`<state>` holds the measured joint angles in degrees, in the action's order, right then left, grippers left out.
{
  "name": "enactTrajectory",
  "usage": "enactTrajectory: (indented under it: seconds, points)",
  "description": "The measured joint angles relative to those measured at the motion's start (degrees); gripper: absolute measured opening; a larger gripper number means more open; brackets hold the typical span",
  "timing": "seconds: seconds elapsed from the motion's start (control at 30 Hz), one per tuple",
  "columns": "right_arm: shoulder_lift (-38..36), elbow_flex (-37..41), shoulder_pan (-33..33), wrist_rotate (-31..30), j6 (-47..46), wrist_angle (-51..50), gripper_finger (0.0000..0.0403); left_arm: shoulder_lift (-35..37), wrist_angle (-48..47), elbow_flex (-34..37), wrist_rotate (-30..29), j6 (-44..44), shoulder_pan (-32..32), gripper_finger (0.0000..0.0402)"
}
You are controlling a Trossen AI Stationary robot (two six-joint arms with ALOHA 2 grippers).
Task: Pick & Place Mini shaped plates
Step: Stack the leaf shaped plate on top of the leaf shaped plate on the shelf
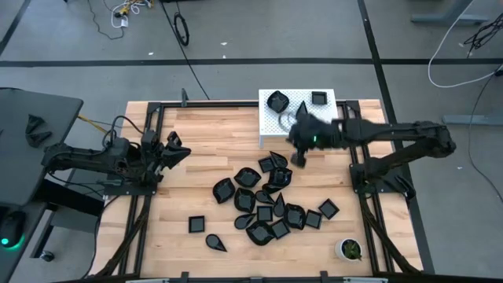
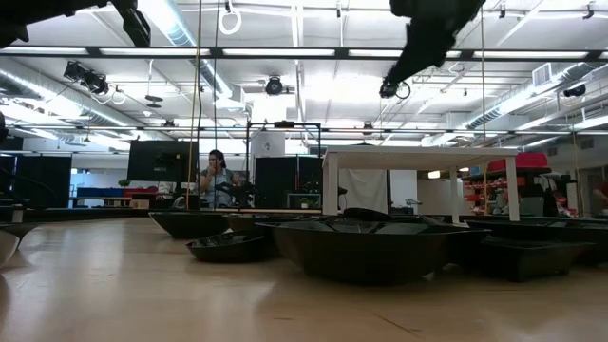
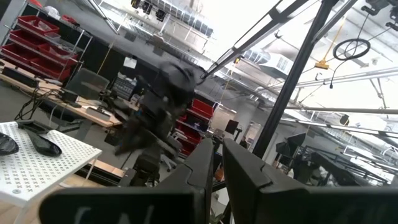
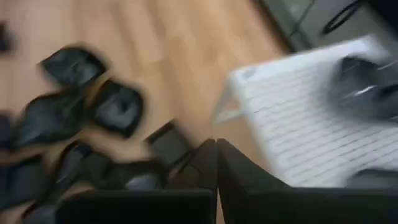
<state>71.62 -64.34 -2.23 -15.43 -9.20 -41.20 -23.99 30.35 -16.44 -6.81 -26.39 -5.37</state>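
Observation:
Several mini shaped plates point(image 1: 267, 196), small glossy black dishes, lie in a loose pile on the wooden table right of centre point(image 4: 93, 112); some overlap. Three more plates point(image 1: 277, 101) rest on a white perforated platform point(image 1: 271, 130) at the far edge. My right gripper point(image 1: 299, 157) hangs shut and slanting down above the table, just in front of the platform's near edge point(image 4: 249, 78) and over the pile's far end. Nothing shows between its fingers point(image 4: 216, 155). My left gripper point(image 1: 179, 149) waits at the table's left side, raised, its fingers point(image 3: 199, 168) together with nothing between them.
Two lone plates point(image 1: 196, 224) point(image 1: 216, 242) lie near the front, left of the pile. A small white cup with green contents point(image 1: 350, 249) stands at the near right corner. Bare wood lies between the left arm and the pile. A person sits in the room beyond point(image 2: 217, 176).

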Motion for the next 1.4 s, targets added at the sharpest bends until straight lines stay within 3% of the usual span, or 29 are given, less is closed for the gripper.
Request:
enactTrajectory:
  seconds: [0.17,0.27,0.4,0.6,0.73,1.0,1.4]
  points:
    - [1.1,0.0,5.7,0.0,-17.7,-7.1,0.0003,0.0,0.0,0.0,0.0,0.0,0.0,0.0042]
    - [1.9,1.9,5.6,2.3,-28.8,-8.3,0.0011,0.0,0.0,0.0,0.0,0.0,0.0,0.0042]
    - [3.0,8.5,3.7,7.9,-40.4,-5.4,0.0049,0.0,0.0,0.0,0.0,0.0,0.0,0.0042]
    - [4.3,22.1,1.9,14.1,-54.0,12.5,0.0118,0.0,0.0,0.0,0.0,0.0,0.0,0.0042]
    - [5.8,28.9,2.0,15.7,-61.3,25.2,0.0133,0.0,0.0,0.0,0.0,0.0,0.0,0.0042]
    - [10.3,32.5,2.8,16.5,-65.5,33.3,0.0097,0.0,0.0,0.0,0.0,0.0,0.0,0.0042]
    - [11.9,32.5,2.8,14.9,-61.2,36.8,0.0009,0.0,0.0,0.0,0.0,0.0,0.0,0.0042]
